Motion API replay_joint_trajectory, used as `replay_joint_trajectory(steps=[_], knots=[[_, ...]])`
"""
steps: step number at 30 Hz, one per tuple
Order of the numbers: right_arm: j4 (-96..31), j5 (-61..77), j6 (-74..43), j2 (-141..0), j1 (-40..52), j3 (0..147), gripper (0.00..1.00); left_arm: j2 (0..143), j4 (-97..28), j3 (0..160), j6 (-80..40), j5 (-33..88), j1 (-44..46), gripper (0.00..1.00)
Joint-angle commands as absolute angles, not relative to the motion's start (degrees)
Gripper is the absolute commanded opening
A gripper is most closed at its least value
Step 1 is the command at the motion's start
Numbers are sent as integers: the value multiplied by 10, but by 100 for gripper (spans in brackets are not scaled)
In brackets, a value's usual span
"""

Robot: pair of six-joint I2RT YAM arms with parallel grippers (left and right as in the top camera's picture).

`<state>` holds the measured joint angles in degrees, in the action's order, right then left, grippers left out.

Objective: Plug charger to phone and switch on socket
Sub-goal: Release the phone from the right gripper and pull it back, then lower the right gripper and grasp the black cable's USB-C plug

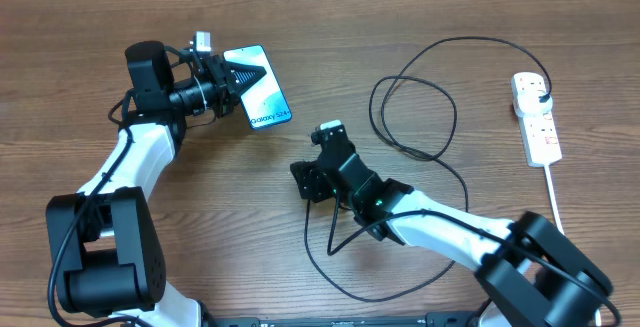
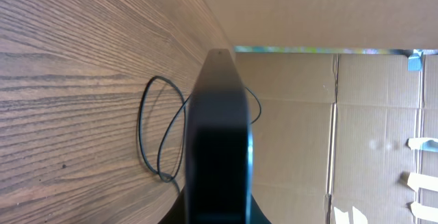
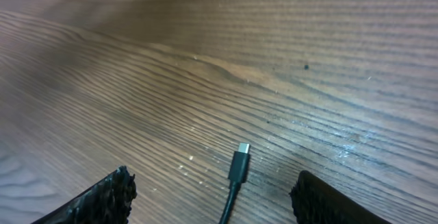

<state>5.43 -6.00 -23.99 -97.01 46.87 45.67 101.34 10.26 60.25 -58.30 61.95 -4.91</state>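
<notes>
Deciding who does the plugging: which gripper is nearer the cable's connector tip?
Right. The right gripper hovers over the connector tip, which lies between its open jaws. The left gripper is far off across the table, at the phone.

Soft, even overhead light covered the desk (image 1: pixel 420 27) and left only faint shadows. The phone (image 1: pixel 262 87) glowed pale blue toward the far left corner. Through the left wrist camera it was a dark blur before bright cardboard (image 2: pixel 308 114). The right gripper (image 3: pixel 213 200) looked fuzzy and the charger (image 3: pixel 239 162) tip sharp, with a sheen on the wood nearby.
</notes>
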Motion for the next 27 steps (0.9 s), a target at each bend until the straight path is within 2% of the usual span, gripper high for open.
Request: replay_joint_trajectory(steps=[1, 11, 15, 21, 27], knots=[[63, -86, -235, -1007, 486, 459, 74, 1011, 107, 616, -587, 636, -49, 4], [49, -105, -227, -1028, 499, 466, 55, 1011, 107, 616, -587, 630, -49, 5], [62, -105, -226, -1038, 509, 466, 40, 1011, 107, 616, -592, 630, -49, 4], [63, -105, -226, -1058, 510, 471, 37, 1011, 108, 616, -594, 630, -49, 4], [62, -124, -226, -1073, 511, 474, 25, 1011, 107, 616, -594, 630, -49, 5]])
